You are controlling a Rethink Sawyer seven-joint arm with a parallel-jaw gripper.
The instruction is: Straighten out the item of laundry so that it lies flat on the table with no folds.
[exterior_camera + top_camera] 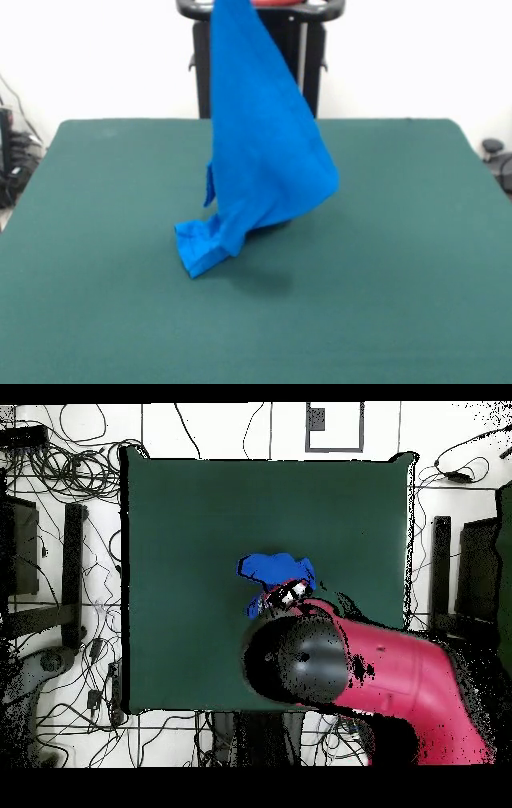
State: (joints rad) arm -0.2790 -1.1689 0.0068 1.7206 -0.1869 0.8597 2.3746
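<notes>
The item of laundry (264,160), bright blue, hangs in a tall cone from above the picture's top edge. Its lower end rests folded on the green table (400,280) near the middle. From overhead the laundry (275,569) shows as a small blue bunch at the table's (190,514) centre. My gripper (290,595) is right over its near edge, mostly covered by the arm's black and red body (400,684). The cloth is held up off the table, so the gripper is shut on it. No lettering shows.
Bare green felt surrounds the cloth on all sides. Tangled cables (60,454) lie on the floor around the table, and dark stands (70,564) flank its left and right edges.
</notes>
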